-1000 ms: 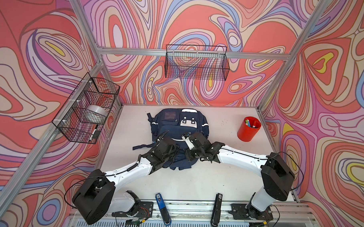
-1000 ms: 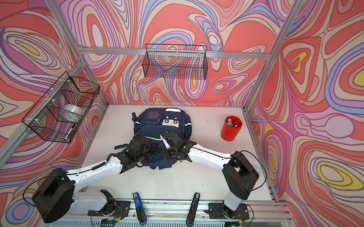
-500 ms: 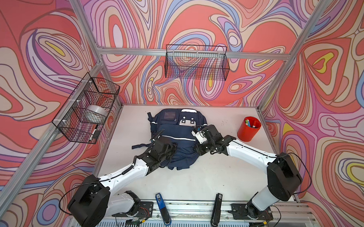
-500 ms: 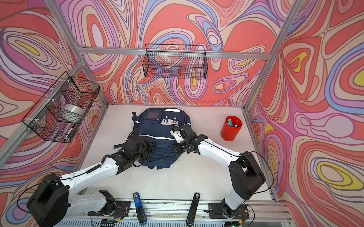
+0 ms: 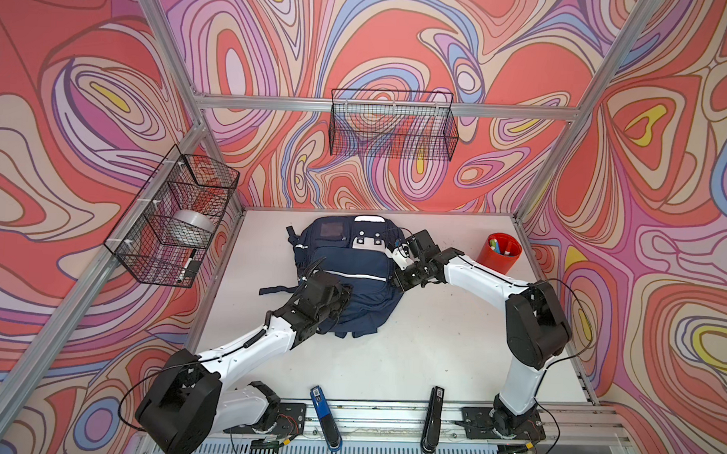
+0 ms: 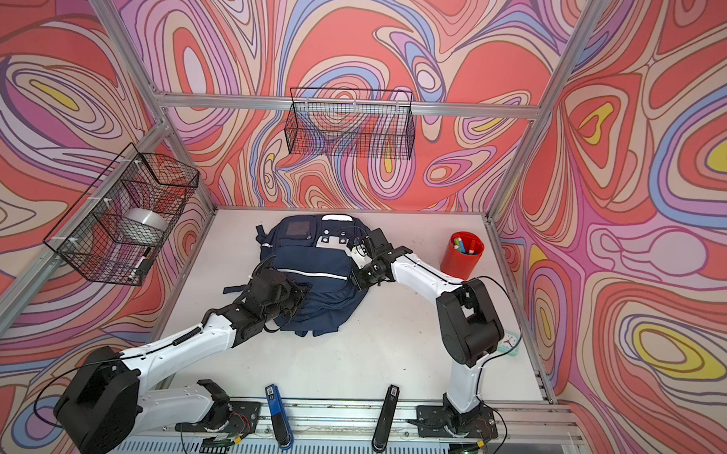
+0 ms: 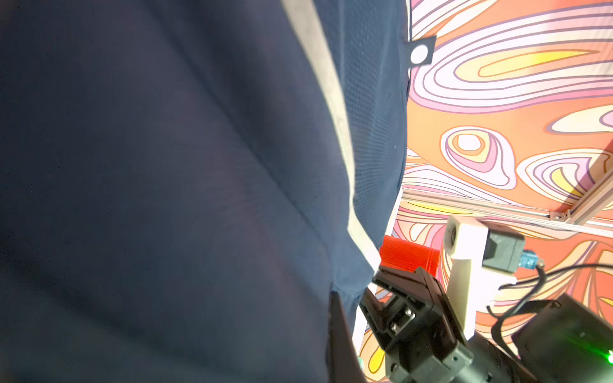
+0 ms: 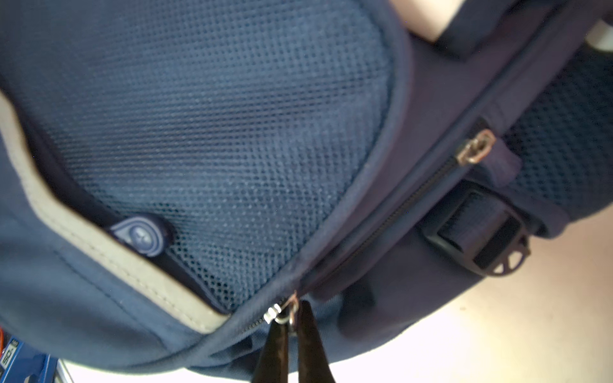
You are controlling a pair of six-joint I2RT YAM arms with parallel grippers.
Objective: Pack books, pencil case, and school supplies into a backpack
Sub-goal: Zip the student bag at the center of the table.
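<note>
1. A blue stapler and a black stapler lie at the tabletop's near edge.
2. The left tool is pressed together in the cloth at the backpack's near left corner.
3. The right tool pinches a zip pull on the backpack's right side.
4. The backpack lies flat on the tabletop, toward the back wall.
5. A red cup stands at the far right.

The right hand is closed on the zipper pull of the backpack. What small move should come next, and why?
Probably slide the zipper pull along its track toward the top of the backpack: the right hand pinches it, and the left hand grips the lower fabric, which should steady it.
</note>
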